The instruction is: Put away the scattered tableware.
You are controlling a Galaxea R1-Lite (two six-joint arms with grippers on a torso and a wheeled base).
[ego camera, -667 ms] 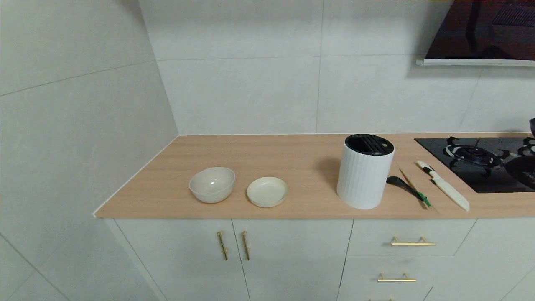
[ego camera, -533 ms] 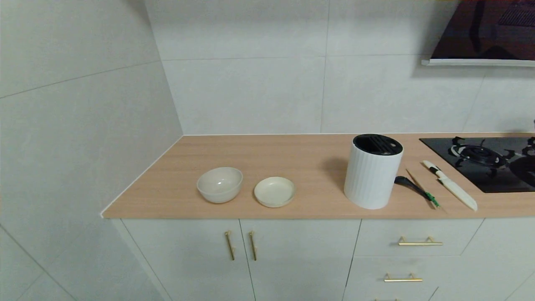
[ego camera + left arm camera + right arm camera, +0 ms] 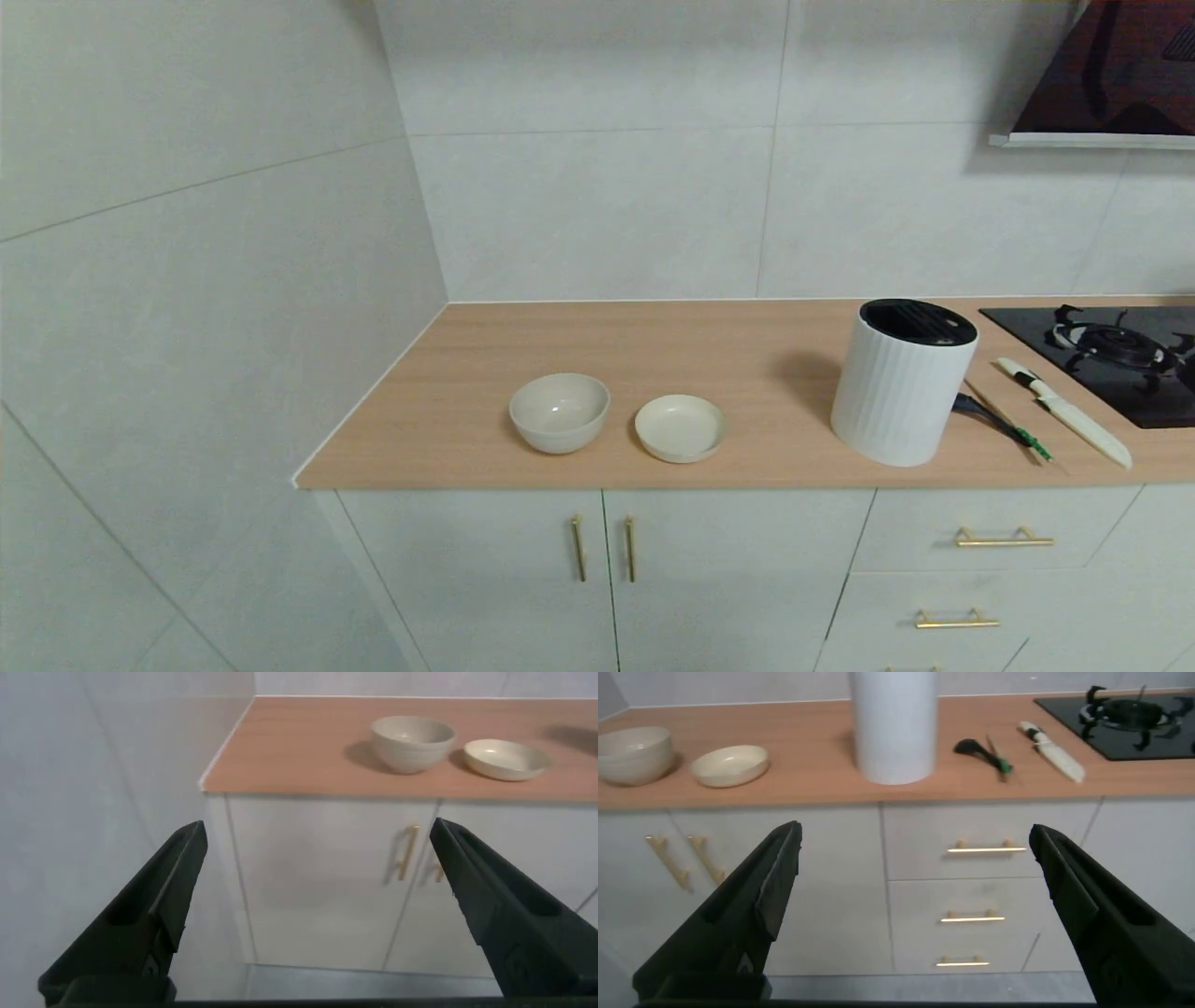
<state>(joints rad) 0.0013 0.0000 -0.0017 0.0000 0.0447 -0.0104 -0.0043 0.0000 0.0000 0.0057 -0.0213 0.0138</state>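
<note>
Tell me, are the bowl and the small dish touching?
Apart. The head view shows bare counter between the bowl and the dish.

Head camera turns left, so bowl [image 3: 559, 412], white holder [image 3: 901, 397] and hob [image 3: 1120, 392] lie further right in view.

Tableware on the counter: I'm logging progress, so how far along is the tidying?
Nothing done yet: bowl, dish, black spoon and knife lie on the counter, outside the white holder. Nothing in hand: left gripper and right gripper are empty, jaws open. All of it is left.
</note>
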